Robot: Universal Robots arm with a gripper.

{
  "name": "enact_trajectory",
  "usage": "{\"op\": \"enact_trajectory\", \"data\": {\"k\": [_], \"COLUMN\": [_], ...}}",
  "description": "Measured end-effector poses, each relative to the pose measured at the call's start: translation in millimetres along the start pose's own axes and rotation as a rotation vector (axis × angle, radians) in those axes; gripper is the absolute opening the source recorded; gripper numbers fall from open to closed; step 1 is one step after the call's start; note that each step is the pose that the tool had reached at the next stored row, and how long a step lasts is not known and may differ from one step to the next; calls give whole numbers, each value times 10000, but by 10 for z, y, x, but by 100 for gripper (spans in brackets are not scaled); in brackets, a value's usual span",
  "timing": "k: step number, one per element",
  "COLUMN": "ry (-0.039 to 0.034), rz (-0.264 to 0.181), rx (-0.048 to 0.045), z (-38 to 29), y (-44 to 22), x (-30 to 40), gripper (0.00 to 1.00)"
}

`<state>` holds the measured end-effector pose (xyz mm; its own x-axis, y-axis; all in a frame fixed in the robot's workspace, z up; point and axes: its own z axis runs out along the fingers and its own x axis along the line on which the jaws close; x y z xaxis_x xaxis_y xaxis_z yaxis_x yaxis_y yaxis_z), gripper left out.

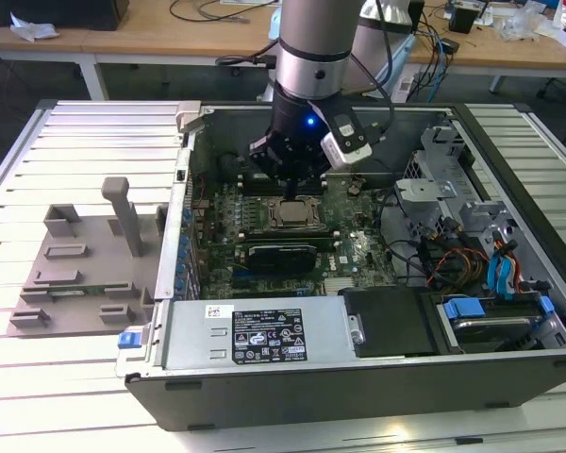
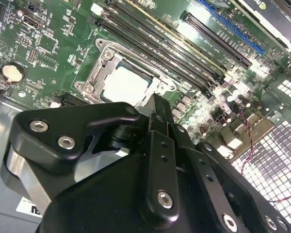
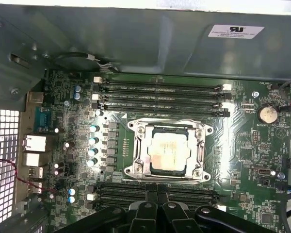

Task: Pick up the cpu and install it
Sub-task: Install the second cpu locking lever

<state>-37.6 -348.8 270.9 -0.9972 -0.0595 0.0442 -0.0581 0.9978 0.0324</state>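
Your cpu (image 3: 166,150) sits flat inside the metal socket frame (image 3: 202,151) on the green motherboard (image 3: 252,145) — memory slots flank that frame on two sides. The gripper (image 3: 157,190) hangs just above the frame — its fingers pressed together, holding nothing.

The arm (image 1: 307,57) reaches straight down from above, its wrist vertical and a blue light glowing on the black wrist section. The black gripper (image 1: 292,184) hangs low at its end, and in the first wrist view its fingers (image 3: 158,209) sit pressed together.
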Motion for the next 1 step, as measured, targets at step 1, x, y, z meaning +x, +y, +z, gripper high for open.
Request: {"op": "enact_trajectory", "data": {"k": [1], "ry": [0], "rz": [0], "rx": [0], "z": [0], "y": [0], "x": [0], "gripper": [11]}}
